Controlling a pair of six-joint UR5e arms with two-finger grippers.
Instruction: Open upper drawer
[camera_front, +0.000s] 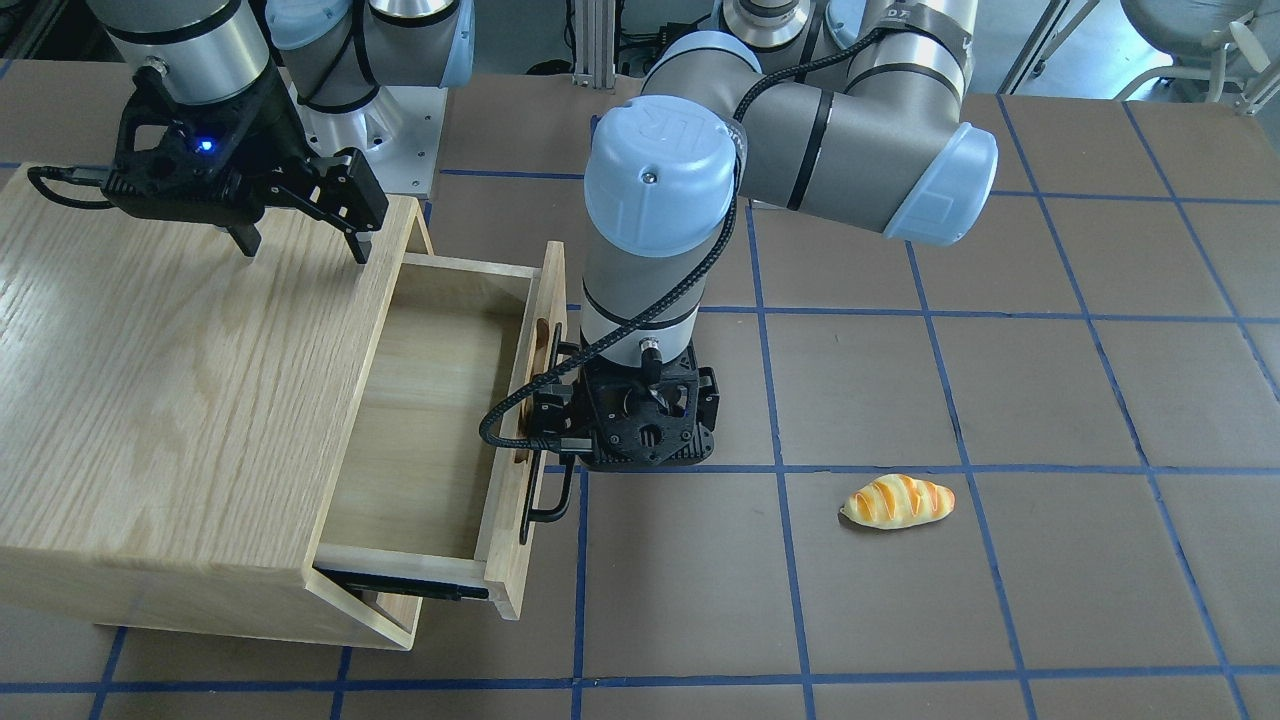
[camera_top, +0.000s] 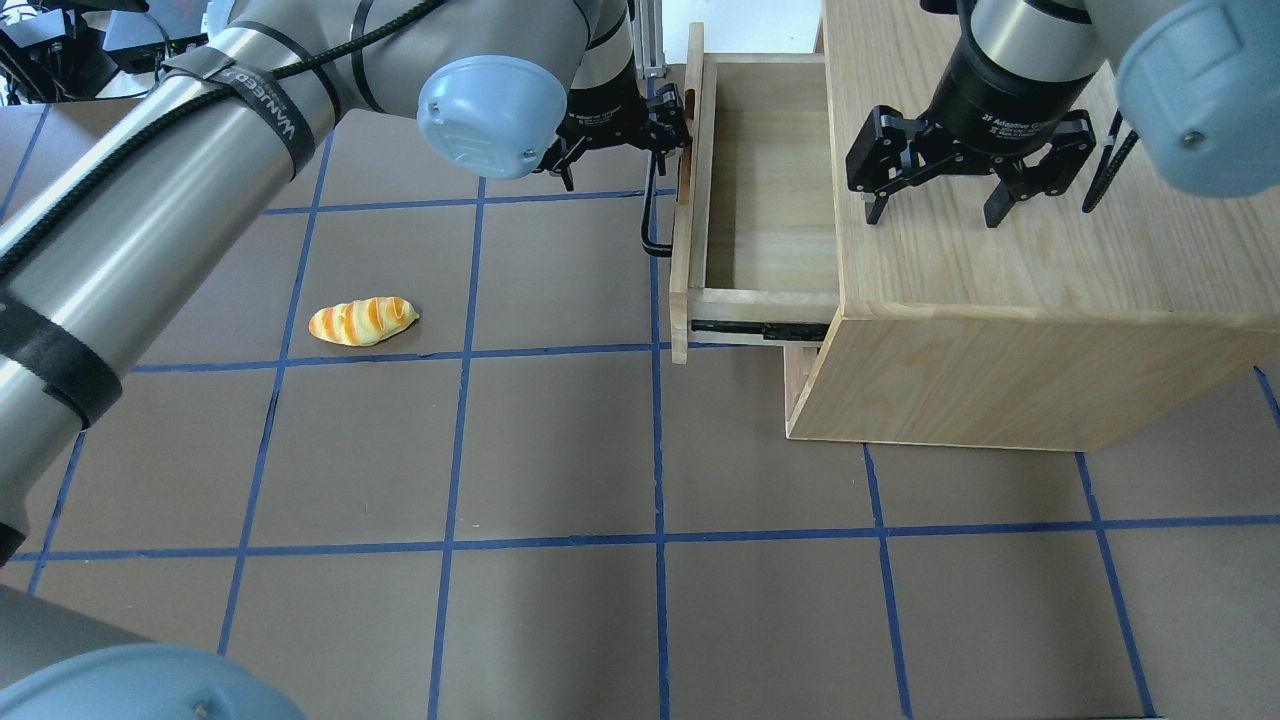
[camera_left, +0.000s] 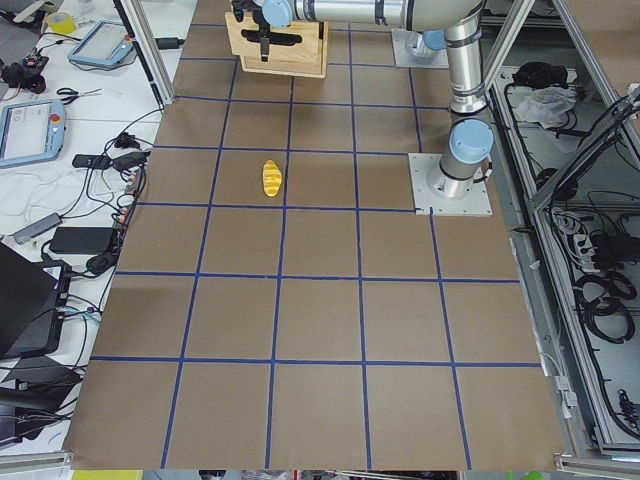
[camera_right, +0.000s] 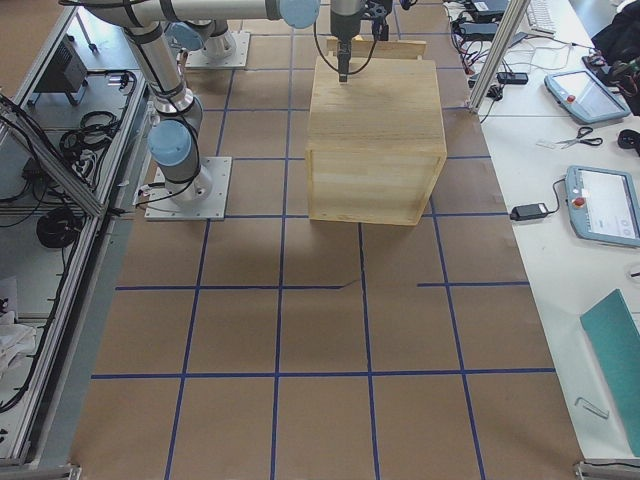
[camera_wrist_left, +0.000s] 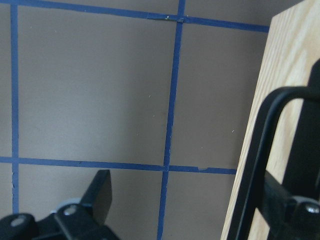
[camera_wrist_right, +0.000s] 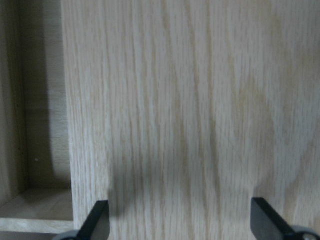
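The upper drawer (camera_front: 440, 400) stands pulled well out of the oak cabinet (camera_front: 170, 380), its inside bare. Its front panel (camera_top: 682, 250) carries the black bar handle (camera_top: 650, 215). My left gripper (camera_front: 553, 415) is at the handle's middle, also in the overhead view (camera_top: 668, 135). In the left wrist view the fingers stand wide apart, with the handle (camera_wrist_left: 257, 150) between them, close to the right finger (camera_wrist_left: 287, 200). My right gripper (camera_top: 935, 215) hovers open and empty just over the cabinet top (camera_wrist_right: 190, 125).
A bread roll (camera_front: 897, 500) lies on the brown table, apart from the drawer, also in the overhead view (camera_top: 362, 320). A lower drawer front (camera_top: 797, 385) shows shut under the open one. The cabinet fills the robot's right side.
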